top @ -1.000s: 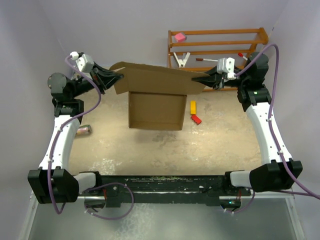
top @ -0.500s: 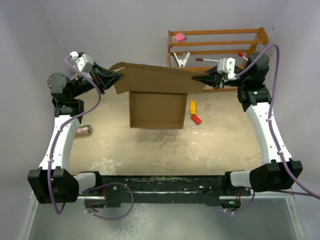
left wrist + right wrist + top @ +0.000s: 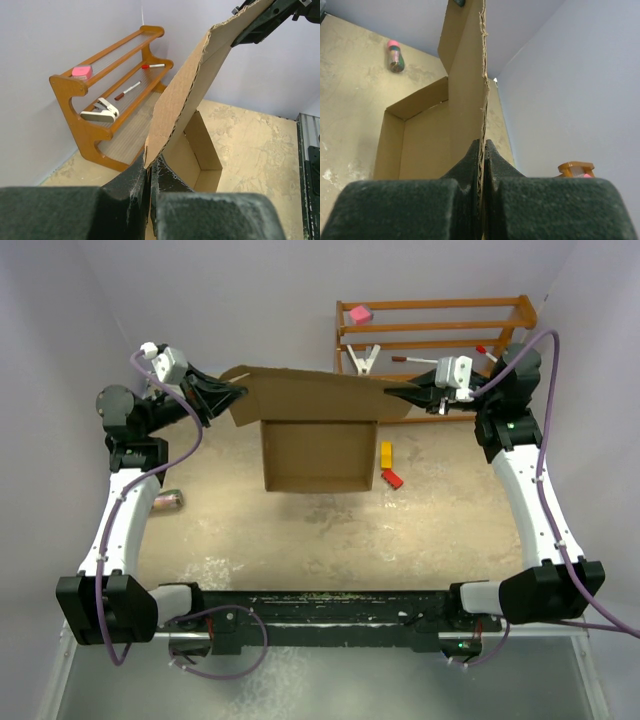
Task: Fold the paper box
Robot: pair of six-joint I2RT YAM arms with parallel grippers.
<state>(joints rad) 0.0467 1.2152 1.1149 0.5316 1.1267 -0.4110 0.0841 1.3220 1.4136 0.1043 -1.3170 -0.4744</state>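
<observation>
The paper box (image 3: 315,452) is a brown corrugated-cardboard box, open on top, with a wide lid flap (image 3: 315,397) raised along its far side. My left gripper (image 3: 232,393) is shut on the flap's left end. My right gripper (image 3: 396,392) is shut on its right end. In the left wrist view the flap (image 3: 195,85) rises from my shut left gripper (image 3: 148,170) toward the right gripper at top right. In the right wrist view the flap's edge (image 3: 482,75) runs straight out of my right gripper (image 3: 483,150), beside the box interior (image 3: 420,145).
A wooden rack (image 3: 435,330) stands at the back right with a pink block (image 3: 360,313), a white clip (image 3: 363,359) and pens. A yellow block (image 3: 386,454) and a red block (image 3: 392,479) lie right of the box. A small bottle (image 3: 167,500) lies at the left.
The box and its flap have shifted slightly to the right, and my right gripper has moved up very slightly with the flap's end. Both grips are unchanged.
</observation>
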